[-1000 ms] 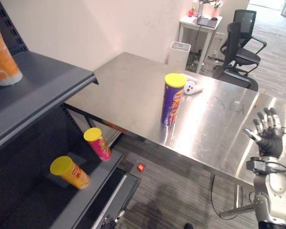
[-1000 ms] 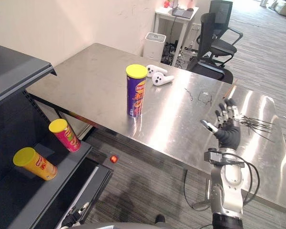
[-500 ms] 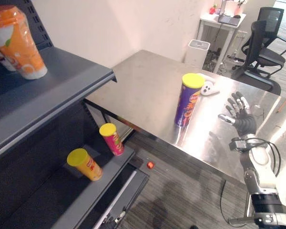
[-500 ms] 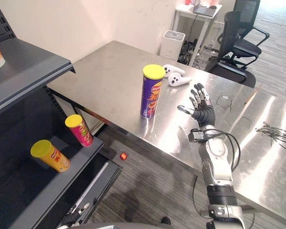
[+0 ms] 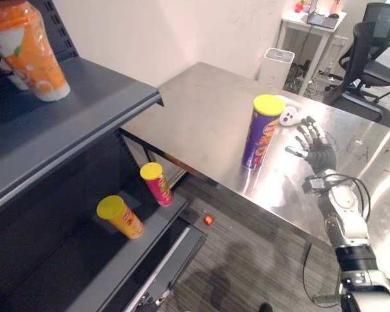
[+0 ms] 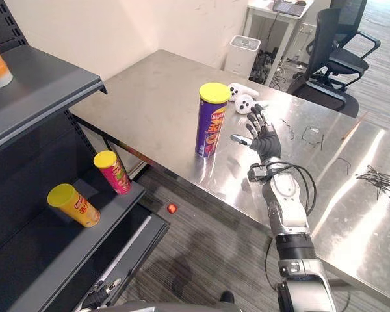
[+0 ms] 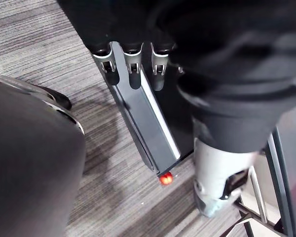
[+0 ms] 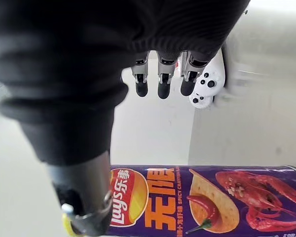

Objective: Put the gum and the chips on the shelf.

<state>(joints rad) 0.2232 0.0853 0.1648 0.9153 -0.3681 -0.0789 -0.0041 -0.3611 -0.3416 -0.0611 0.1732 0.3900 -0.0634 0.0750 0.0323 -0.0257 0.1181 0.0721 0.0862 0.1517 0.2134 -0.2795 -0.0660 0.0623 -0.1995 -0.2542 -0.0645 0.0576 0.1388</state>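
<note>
A purple chips can (image 5: pixel 263 130) with a yellow lid stands upright near the front edge of the steel table (image 5: pixel 195 110). My right hand (image 5: pixel 315 148) hovers open just right of the can, fingers spread, a short gap from it. In the right wrist view the can (image 8: pixel 202 202) lies past the thumb, and the straight fingers (image 8: pixel 160 81) touch nothing. My left hand (image 7: pixel 133 69) hangs open above the carpet by the shelf's base. The dark shelf (image 5: pixel 84 110) stands at the left.
An orange tub (image 5: pixel 26 49) sits on the upper board. A pink can (image 5: pixel 156 184) and a yellow can (image 5: pixel 120 216) stand on the lower board. White controllers (image 5: pixel 288 116) lie behind the chips can. A small red ball (image 5: pixel 208 220) is on the floor.
My right hand has moved left across the table from far right to just beside the chips can. The camera has also shifted, bringing more of the shelf into view.
</note>
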